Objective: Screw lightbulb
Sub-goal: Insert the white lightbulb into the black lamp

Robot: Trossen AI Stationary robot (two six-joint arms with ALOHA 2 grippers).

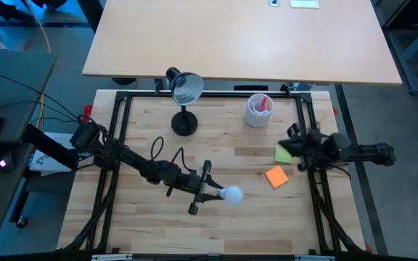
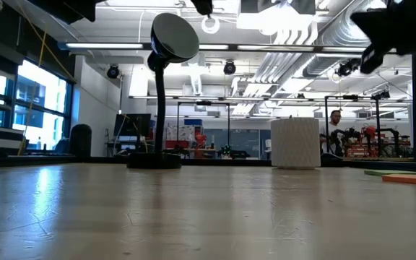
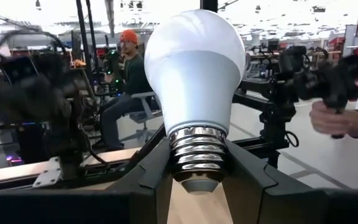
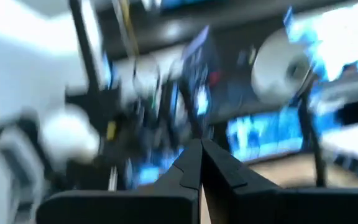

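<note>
Gripping the lightbulb [image 1: 232,193] by its threaded metal base, the left gripper [image 1: 210,191] holds it out over the middle of the bench [image 1: 144,232], nearer the front edge; the wrist view shows both fingers [image 3: 151,174] clamped against the screw base with the white globe pointing away. So the pick-up looks done, but the bulb is well apart from the black desk lamp [image 1: 184,90], which stands toward the back edge, left of the white cup [image 1: 258,110]. Carrying the bulb to the lamp head and turning it in are, by my judgement, all still to come. The right gripper [image 1: 301,150] is moving at the right edge, fingers pressed together and empty, above a green note [image 1: 284,154] and near an orange note [image 1: 276,176].
</note>
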